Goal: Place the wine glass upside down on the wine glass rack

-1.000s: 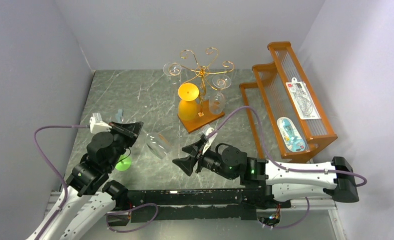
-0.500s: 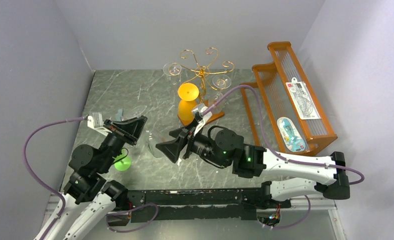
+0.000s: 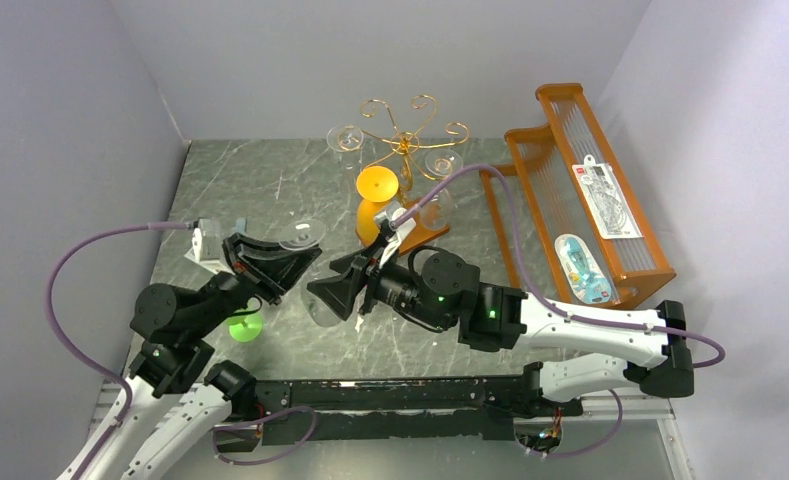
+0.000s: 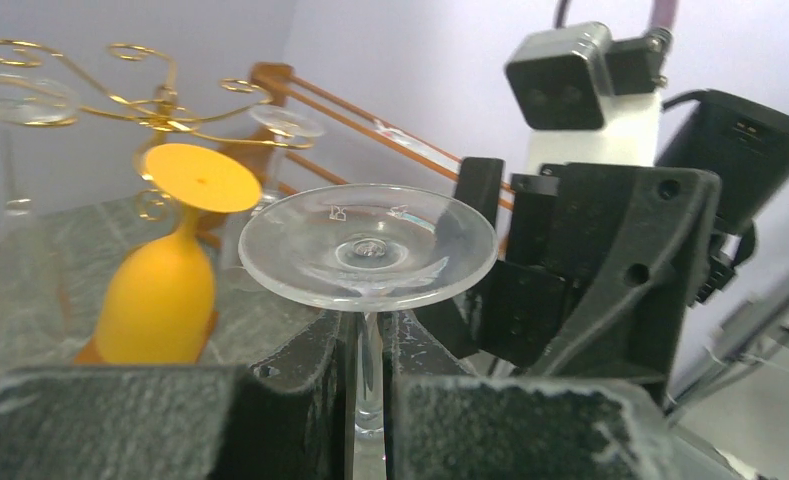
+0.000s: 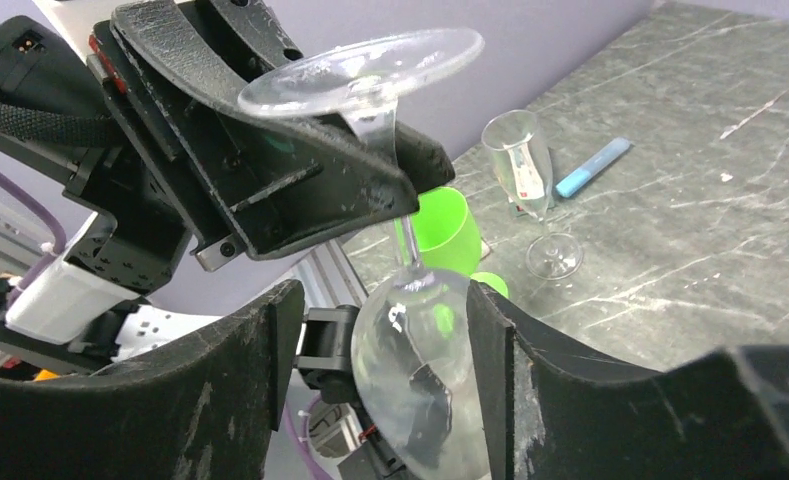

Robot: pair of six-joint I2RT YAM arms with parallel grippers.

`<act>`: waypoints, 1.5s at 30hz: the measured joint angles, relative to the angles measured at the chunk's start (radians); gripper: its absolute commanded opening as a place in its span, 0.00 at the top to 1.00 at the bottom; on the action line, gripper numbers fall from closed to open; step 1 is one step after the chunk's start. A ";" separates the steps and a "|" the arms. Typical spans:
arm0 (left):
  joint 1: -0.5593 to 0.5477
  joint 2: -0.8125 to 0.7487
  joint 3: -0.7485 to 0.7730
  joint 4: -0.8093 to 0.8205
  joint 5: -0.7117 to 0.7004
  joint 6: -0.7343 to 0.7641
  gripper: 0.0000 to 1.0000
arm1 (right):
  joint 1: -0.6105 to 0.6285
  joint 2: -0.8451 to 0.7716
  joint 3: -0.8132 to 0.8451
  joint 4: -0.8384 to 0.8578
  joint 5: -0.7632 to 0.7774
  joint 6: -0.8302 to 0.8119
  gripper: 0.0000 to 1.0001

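Left gripper (image 4: 367, 342) shut tight on the stem of the wine glass (image 4: 367, 245), just under the foot. Glass is foot-up and bowl-down, tilted, held in the air above the counter (image 3: 260, 190), not resting on anything

Right gripper (image 5: 385, 300) faces the left one, jaws spread wide with the bowl between the fingers (image 5: 220, 400). In the right wrist view there's a gap on one side of the bowl, the other side looks right at the finger; can't tell if it touches. Not clamped

Below and behind the held glass: a green glass (image 5: 448, 222) on the counter near the left arm, a small clear flute (image 5: 525, 175) standing upright beyond it, and a blue pen-like thing (image 5: 591, 166) lying flat just past the flute

Further back, mid counter: wine glass rack (image 3: 405, 125), gold wire scrolls on a post, brown wooden base. An orange glass (image 3: 377, 200) sits upside down at it, foot on top. Two clear glasses (image 3: 345, 140) hang bowl-down from the scroll arms, one on the left, one on the right. The held glass is clearly apart from the rack, on its near side

Far right: orange slatted shelf (image 3: 545, 150) by the wall, with two flat packets (image 3: 605, 200) lying on it
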 measured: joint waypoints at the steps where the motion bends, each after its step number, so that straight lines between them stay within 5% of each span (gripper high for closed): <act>1: 0.000 0.011 0.000 0.017 0.029 -0.005 0.95 | 0.000 -0.001 0.000 0.000 0.003 -0.003 0.41; 10: 0.000 0.077 0.000 0.151 0.203 -0.065 0.95 | 0.000 -0.018 -0.001 0.008 0.010 -0.026 0.62; 26: 0.003 0.109 0.000 0.247 0.270 -0.114 0.95 | -0.014 -0.031 -0.060 0.116 -0.017 -0.063 0.66; 34: 0.006 0.157 0.000 0.291 0.316 -0.151 0.94 | -0.031 -0.047 -0.133 0.239 -0.070 -0.123 1.00; 38: 0.007 0.162 0.000 0.291 0.327 -0.164 0.78 | -0.035 -0.052 -0.156 0.276 -0.085 -0.144 1.00; 45: 0.006 0.150 0.000 0.268 0.322 -0.162 0.33 | -0.076 -0.121 -0.242 0.295 -0.061 -0.180 1.00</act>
